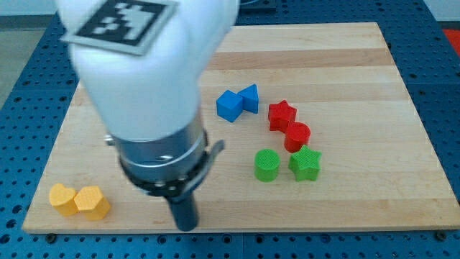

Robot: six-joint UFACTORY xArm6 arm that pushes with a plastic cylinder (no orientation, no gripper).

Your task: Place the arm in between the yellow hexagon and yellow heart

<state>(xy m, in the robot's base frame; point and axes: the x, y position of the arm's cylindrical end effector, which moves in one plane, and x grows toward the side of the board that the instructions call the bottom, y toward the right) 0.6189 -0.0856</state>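
Observation:
The yellow heart [62, 198] and the yellow hexagon [93, 202] lie touching side by side at the board's bottom left corner, heart on the left. My tip [186, 225] is at the end of the dark rod near the board's bottom edge, well to the right of the hexagon. The arm's white body [140, 79] and dark collar fill the upper left of the view.
A blue cube [229, 106] and a blue triangle [249, 98] touch near the middle. A red star [282, 115] and a red cylinder [297, 136] sit to their right. A green cylinder [267, 165] and a green star [305, 163] lie below. The wooden board [345, 57] rests on a blue perforated table.

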